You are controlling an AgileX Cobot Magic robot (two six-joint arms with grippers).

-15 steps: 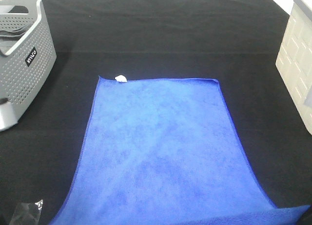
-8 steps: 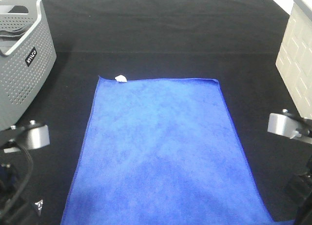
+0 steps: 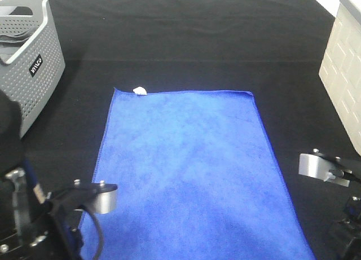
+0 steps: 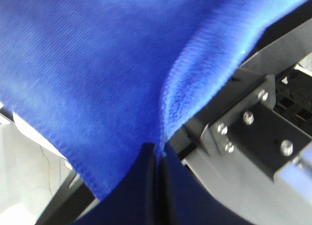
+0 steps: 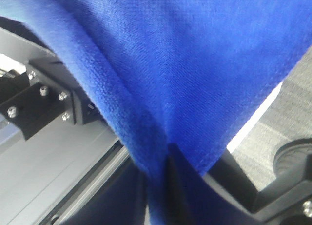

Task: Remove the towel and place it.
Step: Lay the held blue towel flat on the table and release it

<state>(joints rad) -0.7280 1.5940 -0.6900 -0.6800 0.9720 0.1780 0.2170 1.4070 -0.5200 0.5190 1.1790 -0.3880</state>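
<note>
**Blue towel spread mid-table, both hands pinching its near edge**

At the far-left corner of the table (image 3: 186, 40) stands a grey basket (image 3: 31, 62) with perforated walls, well apart from the cloth.

Part of the left arm (image 3: 84, 201) shows by the near-left corner, its silver joint over the towel's left hem. In its wrist view the left hand (image 4: 156, 155) is clamped together on the towel's edge. The fabric gathers into a fold that runs down to the pinch, and bolted metal framing (image 4: 253, 122) shows beside it.

The towel (image 3: 186, 170) lies flat and open across the middle of the table. Its far hem runs parallel to the far edge, and its length runs toward the near edge and out of the high view. A small white tag (image 3: 140, 91) sits at its far-left corner.

In its wrist view the right hand (image 5: 168, 156) is likewise closed on the towel's edge, with the cloth creased into a ridge leading to the grip. The right arm (image 3: 324, 168) appears by the near-right corner, just beside the towel's right hem.

At the right edge of the table stands a pale crate (image 3: 343, 79) with a brick-like pattern, apart from the towel.
</note>
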